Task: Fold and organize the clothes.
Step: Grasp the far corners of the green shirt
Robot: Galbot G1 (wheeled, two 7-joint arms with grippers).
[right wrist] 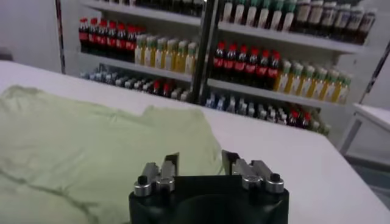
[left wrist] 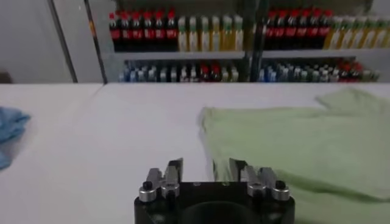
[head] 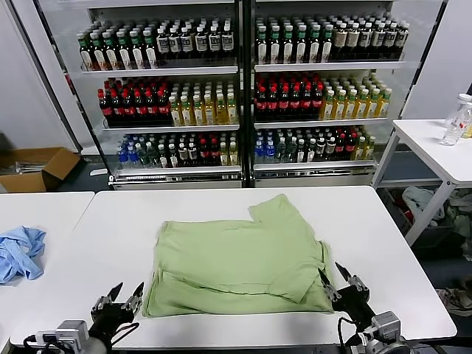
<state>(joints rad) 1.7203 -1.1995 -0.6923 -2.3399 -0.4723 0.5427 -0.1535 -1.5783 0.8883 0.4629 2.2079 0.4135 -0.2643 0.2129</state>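
The light green shirt [head: 243,262] lies partly folded on the white table [head: 369,228], plain side up, with one sleeve pointing to the far right. Its collar, buttons and print are hidden. My left gripper [head: 119,295] is open and empty at the near edge, just left of the shirt's near left corner. My right gripper [head: 338,279] is open and empty at the shirt's near right corner. The shirt shows in the left wrist view [left wrist: 304,140] beyond the open left gripper [left wrist: 206,164], and in the right wrist view [right wrist: 91,146] beyond the open right gripper [right wrist: 200,159].
A light blue cloth [head: 18,251] lies on a second table at the left. Drink coolers [head: 236,88] full of bottles stand behind the table. A small white table [head: 435,147] with a bottle is at the far right. A cardboard box [head: 37,168] sits on the floor, left.
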